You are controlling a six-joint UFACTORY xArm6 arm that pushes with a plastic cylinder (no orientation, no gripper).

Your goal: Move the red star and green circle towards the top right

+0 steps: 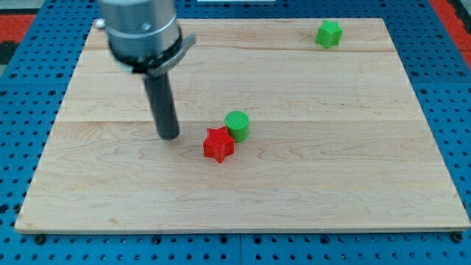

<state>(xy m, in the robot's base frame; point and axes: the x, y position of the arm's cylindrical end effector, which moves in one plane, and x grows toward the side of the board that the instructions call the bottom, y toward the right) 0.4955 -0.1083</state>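
The red star (218, 144) lay a little below the middle of the wooden desk (353, 177), and the green circle (237, 125) stood touching it on its upper right side, so the two made a short diagonal pair already aimed roughly at the top right corner. To the view's left of the star, near but apart from it, the dark rod came down to the board, and its tip (170, 137) rested at about the star's upper edge. There was no pincer on this arm to be spread or pressed together, only that plain rod, so everything had to be done by shoving. Far off by the view's top right edge sat a green star (329, 33), well apart from the pair. Neither task block seemed to have got far toward that corner yet. I judged the tip stood too high and too square to the left for a clean push; it would do better to drop around to the star's lower left and press along the line through both blocks, slowly, since an off-centre nudge might spin the star and let the circle roll aside.
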